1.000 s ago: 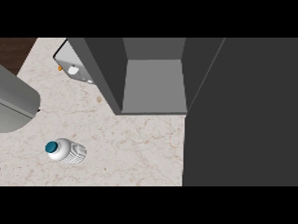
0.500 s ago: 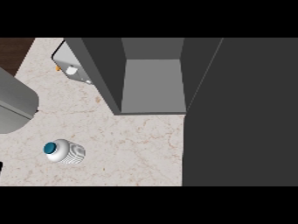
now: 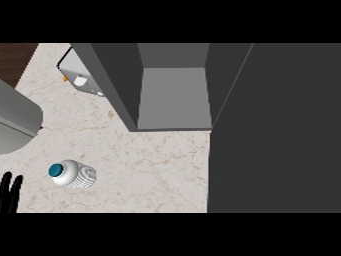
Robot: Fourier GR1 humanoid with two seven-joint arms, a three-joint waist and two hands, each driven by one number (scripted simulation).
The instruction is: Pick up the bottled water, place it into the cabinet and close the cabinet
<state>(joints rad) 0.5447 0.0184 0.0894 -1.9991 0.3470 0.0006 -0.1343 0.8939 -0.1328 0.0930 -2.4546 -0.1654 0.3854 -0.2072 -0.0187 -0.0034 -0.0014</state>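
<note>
Bottled water (image 3: 72, 174) stands upright on the pale marbled counter (image 3: 151, 170), teal cap up, lower left, well apart from the cabinet (image 3: 171, 95). Cabinet open, grey inside showing; its dark door (image 3: 284, 130) fills the view's right. Left hand (image 3: 1, 192) at lower left edge, just beside the bottle, fingers straight and spread, holding nothing. Right hand out of view. Grey rounded object (image 3: 3, 122) at left edge.

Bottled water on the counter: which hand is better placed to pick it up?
Left, probably. The left hand shows at the view's lower left, fingers straight, just beside the bottled water. The right hand is not in view. The open cabinet lies up and to the right of the bottle.
</note>
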